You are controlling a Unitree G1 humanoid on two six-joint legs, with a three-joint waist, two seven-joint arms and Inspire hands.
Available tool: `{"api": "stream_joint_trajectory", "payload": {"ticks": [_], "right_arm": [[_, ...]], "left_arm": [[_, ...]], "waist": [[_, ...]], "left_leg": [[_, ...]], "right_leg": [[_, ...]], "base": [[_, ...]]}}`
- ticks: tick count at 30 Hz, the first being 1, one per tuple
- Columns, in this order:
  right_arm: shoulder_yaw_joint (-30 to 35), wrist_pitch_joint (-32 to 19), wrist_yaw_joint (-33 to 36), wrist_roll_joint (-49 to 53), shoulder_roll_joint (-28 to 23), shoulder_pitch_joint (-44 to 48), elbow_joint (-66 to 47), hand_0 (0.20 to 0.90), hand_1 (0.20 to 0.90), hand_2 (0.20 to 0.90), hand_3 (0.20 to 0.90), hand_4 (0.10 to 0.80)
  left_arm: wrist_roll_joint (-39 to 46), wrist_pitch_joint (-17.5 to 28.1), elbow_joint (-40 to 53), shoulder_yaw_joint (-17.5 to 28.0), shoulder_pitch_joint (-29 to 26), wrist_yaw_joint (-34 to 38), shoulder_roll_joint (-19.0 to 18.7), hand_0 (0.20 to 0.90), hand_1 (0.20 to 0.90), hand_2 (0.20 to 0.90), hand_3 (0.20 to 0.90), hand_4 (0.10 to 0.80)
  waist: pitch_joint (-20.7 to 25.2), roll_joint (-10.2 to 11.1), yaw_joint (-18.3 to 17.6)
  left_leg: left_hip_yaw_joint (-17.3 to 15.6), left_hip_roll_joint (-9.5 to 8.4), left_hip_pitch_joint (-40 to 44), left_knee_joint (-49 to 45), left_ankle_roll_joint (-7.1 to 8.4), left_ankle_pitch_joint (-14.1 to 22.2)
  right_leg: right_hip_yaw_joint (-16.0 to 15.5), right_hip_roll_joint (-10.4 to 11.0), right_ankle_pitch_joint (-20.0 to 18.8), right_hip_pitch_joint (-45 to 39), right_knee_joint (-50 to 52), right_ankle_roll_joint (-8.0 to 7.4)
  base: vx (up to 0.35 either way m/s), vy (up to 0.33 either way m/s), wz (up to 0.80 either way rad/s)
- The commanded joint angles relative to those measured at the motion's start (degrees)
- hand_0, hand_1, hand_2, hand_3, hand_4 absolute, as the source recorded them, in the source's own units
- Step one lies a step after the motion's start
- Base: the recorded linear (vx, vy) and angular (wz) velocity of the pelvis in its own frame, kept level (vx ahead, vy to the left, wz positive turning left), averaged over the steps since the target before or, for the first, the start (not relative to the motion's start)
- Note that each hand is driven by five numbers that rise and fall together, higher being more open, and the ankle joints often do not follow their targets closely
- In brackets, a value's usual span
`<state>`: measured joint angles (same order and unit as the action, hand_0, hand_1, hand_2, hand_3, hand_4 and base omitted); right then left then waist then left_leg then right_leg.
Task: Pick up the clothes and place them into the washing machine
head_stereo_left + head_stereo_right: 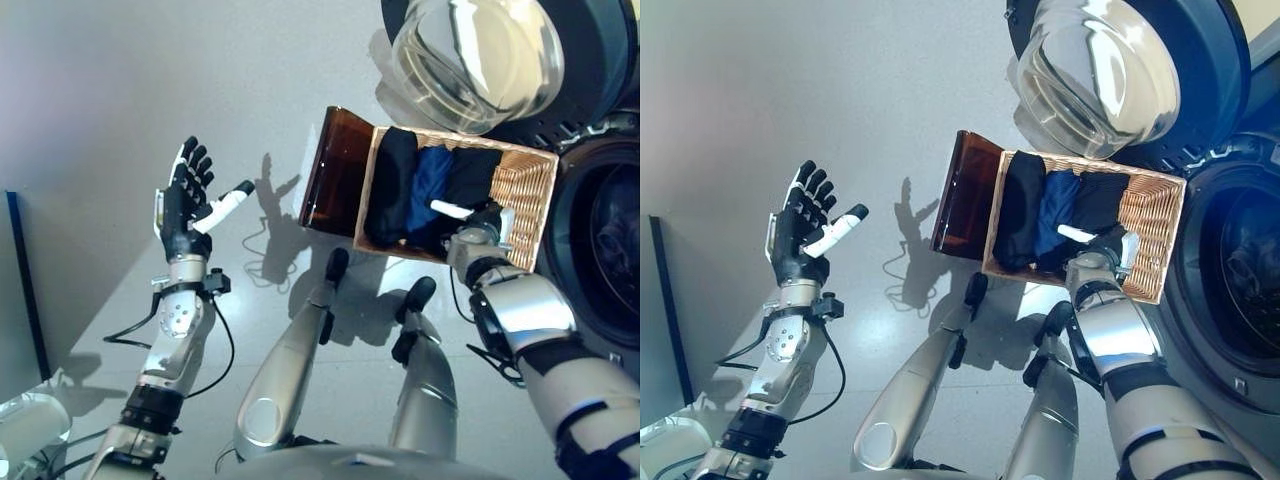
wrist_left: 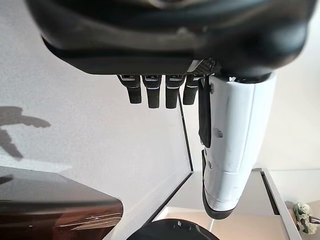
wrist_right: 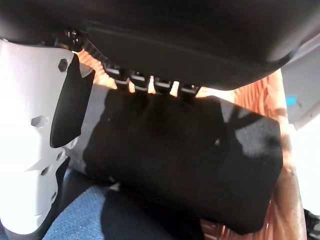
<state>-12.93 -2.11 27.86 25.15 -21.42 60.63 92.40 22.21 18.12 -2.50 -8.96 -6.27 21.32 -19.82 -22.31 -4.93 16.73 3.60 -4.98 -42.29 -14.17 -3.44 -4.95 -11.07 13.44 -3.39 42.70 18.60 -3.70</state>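
My right hand reaches into the wicker basket, over the black garment; its fingers have not closed. My left hand hangs open and empty. A shallow pinch could slip off the cloth, or drag the blue garment along and spill it short of the washing machine.

The pale grey floor carries a brown translucent stand with a wicker laundry basket on it. The basket sits just beside the washing machine — and holds folded clothes: a black garment, a blue one, another black one.
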Motion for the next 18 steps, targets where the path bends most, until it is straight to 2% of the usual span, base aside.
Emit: {"api": "stream_joint_trajectory", "payload": {"ticks": [1,12,18], "right_arm": [[-3.9,0.4,3.3,-0.7,-3.4,3.2,-0.2,0.200,0.200,0.200,0.200,0.300],[-3.3,-3.5,4.7,2.6,1.7,1.9,-5.7,0.200,0.200,0.200,0.200,0.300],[-2.7,-5.4,5.0,2.9,1.4,-1.7,-11.3,0.200,0.200,0.200,0.200,0.300]], "left_arm": [[-1.9,6.4,9.0,5.6,1.9,2.1,-0.5,0.900,0.900,0.900,0.900,0.800],[-0.4,6.6,6.7,8.6,4.0,3.3,-1.5,0.900,0.900,0.900,0.900,0.800],[1.1,7.0,5.8,9.7,5.2,2.9,-1.7,0.900,0.900,0.900,0.900,0.800]], "waist": [[1.1,-4.8,1.9],[2.0,-4.4,-0.3],[2.6,-4.1,-1.9]], "left_leg": [[-3.3,0.03,-6.2,-5.4,4.26,6.1],[-4.6,0.85,-4.8,-4.3,4.22,6.4],[-5.5,1.11,-3.4,-3.8,4.12,6.4]], "right_leg": [[2.0,0.5,5.0,-2.5,1.4,0.37],[3.6,-0.4,4.9,-1.8,1.5,0.31],[4.8,-1.0,3.9,-2.8,0.0,0.08]], "base": [[0.010,0.013,0.04],[0.007,0.007,-0.05],[0.007,0.014,-0.09]]}}
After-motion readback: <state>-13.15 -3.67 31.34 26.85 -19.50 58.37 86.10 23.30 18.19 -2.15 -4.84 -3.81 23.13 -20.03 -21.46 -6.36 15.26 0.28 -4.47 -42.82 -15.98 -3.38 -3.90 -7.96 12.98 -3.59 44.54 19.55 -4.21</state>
